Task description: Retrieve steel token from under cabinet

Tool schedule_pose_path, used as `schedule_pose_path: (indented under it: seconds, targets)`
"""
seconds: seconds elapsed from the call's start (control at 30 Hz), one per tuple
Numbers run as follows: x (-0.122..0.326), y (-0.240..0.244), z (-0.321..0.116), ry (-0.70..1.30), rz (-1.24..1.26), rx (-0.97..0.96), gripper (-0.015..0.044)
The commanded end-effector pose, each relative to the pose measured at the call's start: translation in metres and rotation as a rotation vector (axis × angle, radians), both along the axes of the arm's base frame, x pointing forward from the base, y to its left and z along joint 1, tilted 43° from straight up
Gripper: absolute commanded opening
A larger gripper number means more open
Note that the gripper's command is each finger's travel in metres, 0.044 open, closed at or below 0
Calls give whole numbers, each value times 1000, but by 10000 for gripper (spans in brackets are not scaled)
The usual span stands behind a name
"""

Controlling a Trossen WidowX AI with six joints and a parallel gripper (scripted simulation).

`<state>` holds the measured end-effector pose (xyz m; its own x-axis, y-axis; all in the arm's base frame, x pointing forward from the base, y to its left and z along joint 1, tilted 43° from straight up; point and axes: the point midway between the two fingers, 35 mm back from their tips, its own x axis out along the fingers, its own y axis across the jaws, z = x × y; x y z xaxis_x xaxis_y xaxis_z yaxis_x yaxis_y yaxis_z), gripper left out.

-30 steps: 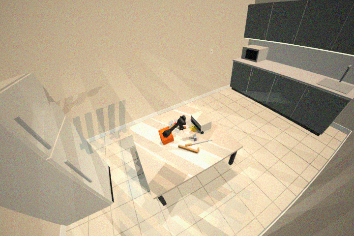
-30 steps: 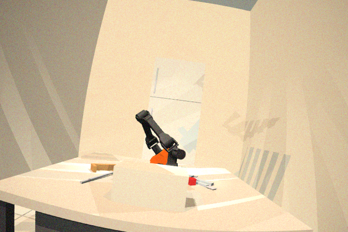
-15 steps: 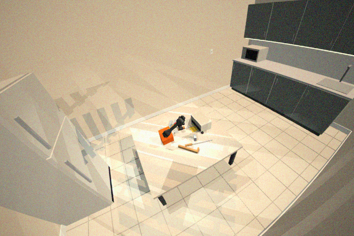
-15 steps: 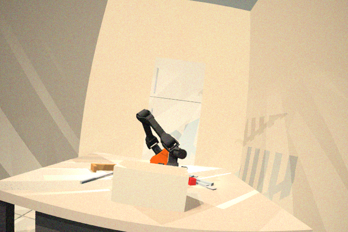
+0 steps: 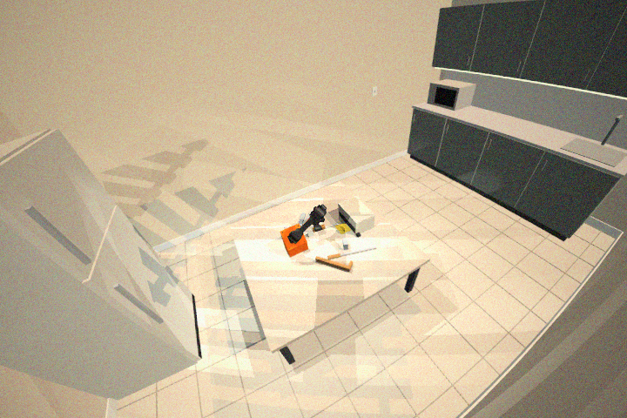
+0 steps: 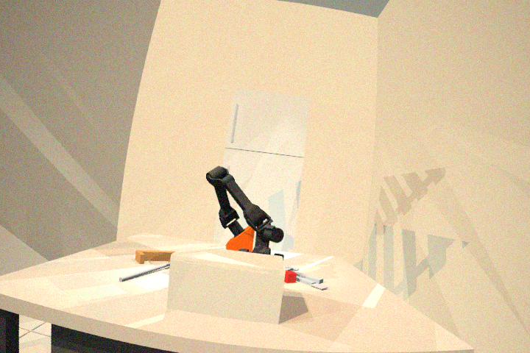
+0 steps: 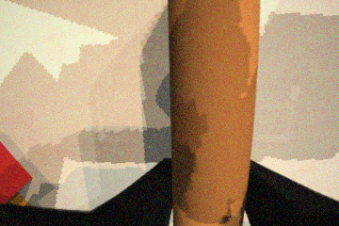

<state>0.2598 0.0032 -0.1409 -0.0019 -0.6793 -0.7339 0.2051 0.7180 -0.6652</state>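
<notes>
My gripper (image 5: 319,228) (image 7: 204,167) is shut on an orange-brown handle (image 7: 215,94), which stands between the black fingers in the wrist view. The far end of the held tool is out of that view. The gripper is on the arm-base side of the cabinet (image 5: 363,217) (image 6: 226,287), near its front. In the exterior view the cabinet hides the fingertips. The cabinet is a pale box with a dark front. A yellow marked area (image 5: 342,228) shows on the table in front of it. I cannot make out the steel token in any view.
A wooden L-shaped tool (image 5: 333,263) (image 6: 153,256) and a metal rod (image 5: 360,252) (image 6: 143,272) with an orange handle lie on the table. A small grey block (image 5: 345,244) is nearby. A red block (image 6: 289,276) (image 7: 5,171) lies beside grey metal pieces (image 6: 311,279).
</notes>
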Motion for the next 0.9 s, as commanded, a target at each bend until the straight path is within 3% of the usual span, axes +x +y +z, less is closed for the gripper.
schedule_pose_path:
  seconds: [0.0, 0.87]
  targets:
    - [-9, 1, -2, 4, -2, -2, 0]
    - [-25, 10, -7, -29, -33, 0, 0]
